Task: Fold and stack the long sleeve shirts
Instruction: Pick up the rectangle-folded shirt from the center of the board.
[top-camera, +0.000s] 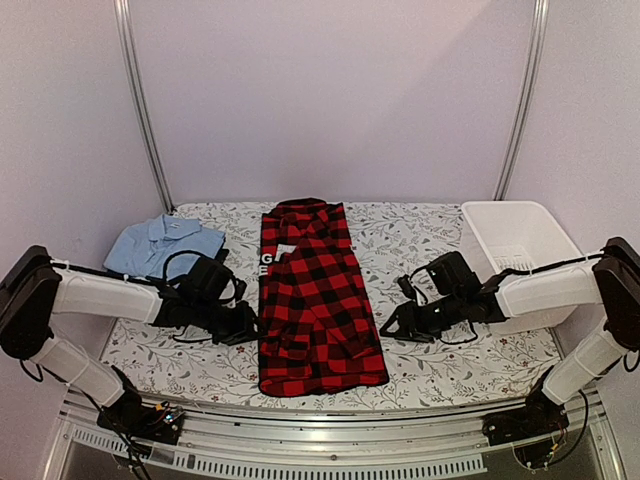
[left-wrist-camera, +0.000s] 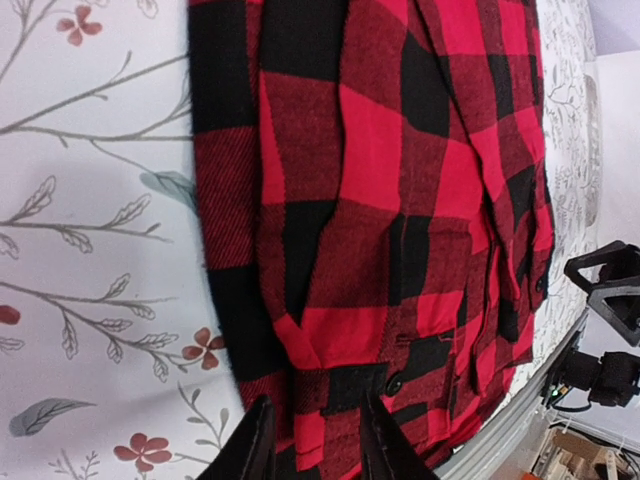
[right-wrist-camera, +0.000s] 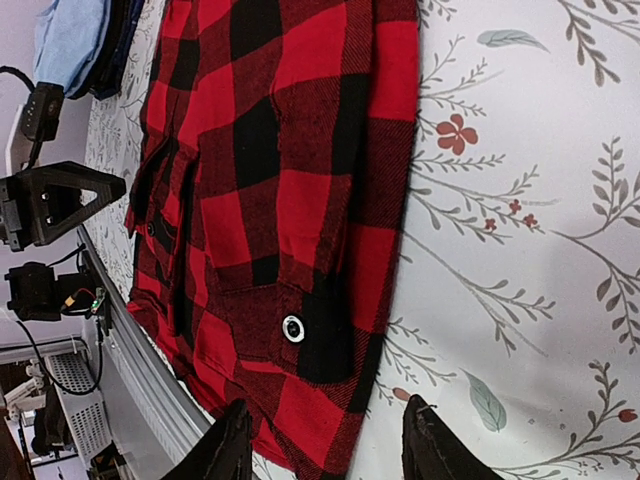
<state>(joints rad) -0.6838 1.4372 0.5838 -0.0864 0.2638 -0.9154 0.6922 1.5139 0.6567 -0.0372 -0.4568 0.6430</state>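
Top external view: the red-and-black checked flannel shirt (top-camera: 320, 300) lies flat at the centre of the floral-patterned table (top-camera: 430, 230), folded into a long narrow panel, with its collar end toward 12 o'clock and its hem toward 6 o'clock. White lettering on a black patch (top-camera: 268, 262) shows at its 9 o'clock edge, in the upper half. The light blue collared shirt (top-camera: 160, 245) lies folded at 10 o'clock from the flannel, apart from it. A white plastic basket (top-camera: 515, 215) stands at 2 o'clock, at the table's far right corner.

The left gripper (top-camera: 248, 325) sits low at the flannel's 9 o'clock edge, in the lower half. The left wrist view shows its fingers (left-wrist-camera: 250, 445) parted by a narrow gap above the checked cloth. Nothing is pinched between them.

The right gripper (top-camera: 388, 328) sits low at the flannel's 3 o'clock edge, just beside the cloth. The right wrist view shows its fingers (right-wrist-camera: 432, 445) spread wide, one over the checked cloth and one over bare table. It holds nothing. A white button (right-wrist-camera: 293, 328) shows on a cuff near this edge.
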